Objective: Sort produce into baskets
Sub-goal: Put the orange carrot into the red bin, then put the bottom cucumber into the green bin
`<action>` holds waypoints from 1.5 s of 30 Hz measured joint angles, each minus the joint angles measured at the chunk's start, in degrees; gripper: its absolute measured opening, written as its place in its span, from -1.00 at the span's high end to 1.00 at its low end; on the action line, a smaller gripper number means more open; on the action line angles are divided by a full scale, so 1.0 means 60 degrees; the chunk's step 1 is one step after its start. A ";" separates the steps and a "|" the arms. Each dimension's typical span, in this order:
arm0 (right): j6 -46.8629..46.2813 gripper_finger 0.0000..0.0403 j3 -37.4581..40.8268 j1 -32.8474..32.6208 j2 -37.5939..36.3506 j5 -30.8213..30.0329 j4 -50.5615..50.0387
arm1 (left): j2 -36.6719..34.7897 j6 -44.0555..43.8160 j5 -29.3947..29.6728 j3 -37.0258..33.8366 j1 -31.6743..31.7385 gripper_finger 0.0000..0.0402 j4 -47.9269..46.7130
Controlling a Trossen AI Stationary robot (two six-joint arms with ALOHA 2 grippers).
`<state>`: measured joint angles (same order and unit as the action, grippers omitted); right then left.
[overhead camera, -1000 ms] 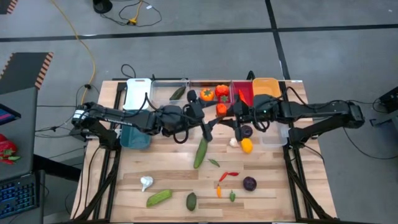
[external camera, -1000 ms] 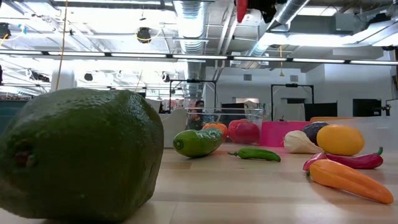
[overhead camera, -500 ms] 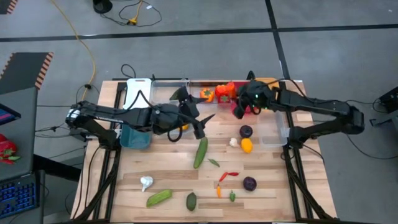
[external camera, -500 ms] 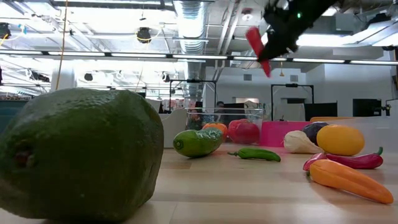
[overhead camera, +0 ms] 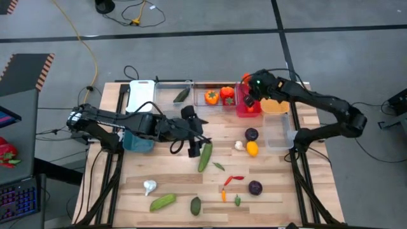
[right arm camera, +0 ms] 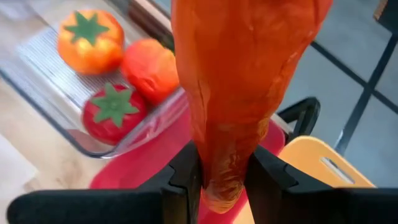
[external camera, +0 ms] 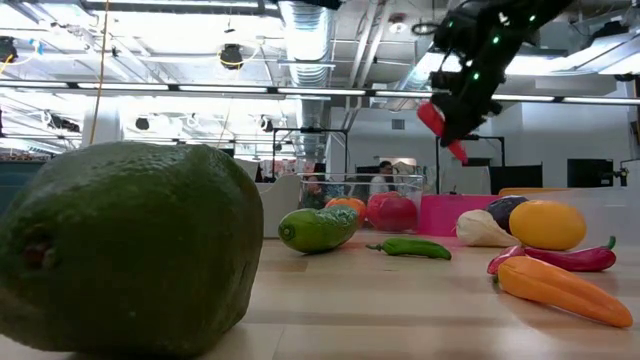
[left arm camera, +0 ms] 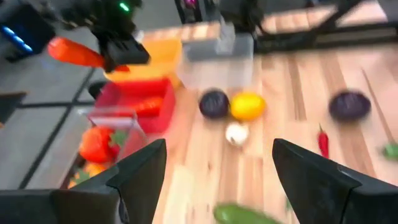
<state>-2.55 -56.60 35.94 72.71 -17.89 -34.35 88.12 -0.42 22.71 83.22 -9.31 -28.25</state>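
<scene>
Hanging above the red basket, the right gripper pinches a red chilli that could bounce out if dropped from height, while the left gripper gapes empty over the bench.

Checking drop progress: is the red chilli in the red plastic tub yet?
No. The right gripper holds the red chilli above the red plastic tub.

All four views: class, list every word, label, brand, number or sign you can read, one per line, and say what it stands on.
None can be read: no words, numbers or brand marks show on the tubs, the toy produce such as the long cucumber, the arms or the table.
Room behind the table, low view: any signs there are too small and blurred to read.
</scene>
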 joint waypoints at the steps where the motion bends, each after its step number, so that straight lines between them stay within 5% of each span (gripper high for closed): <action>1: 0.0000 0.38 0.0000 0.0042 0.0129 0.0009 0.0000 | 0.0003 -0.0056 -0.0061 0.0000 -0.0023 -0.40 -0.0221; 12: 0.0000 0.35 0.0000 0.0098 0.1305 0.0033 -0.0025 | 0.0004 -0.0406 -0.0280 -0.0004 -0.0294 -0.40 -0.1479; 25: 0.0000 -0.08 0.0000 0.0080 0.1611 0.0027 -0.0344 | 0.0004 -0.0470 -0.0258 -0.0004 -0.0294 -0.40 -0.1588; 36: 0.0038 -0.06 0.0000 0.0073 0.1551 0.0028 -0.0362 | 0.0007 -0.1904 -0.0273 -0.0004 -0.0037 -0.40 -0.1954; 45: 0.0019 -0.05 0.0000 0.0069 0.1551 0.0175 -0.0490 | 0.0007 -0.3767 -0.2506 -0.0004 0.0180 -0.40 -0.3568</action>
<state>-2.43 -56.60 36.36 82.02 -16.84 -37.29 88.16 -23.02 7.68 83.20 -8.23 -49.66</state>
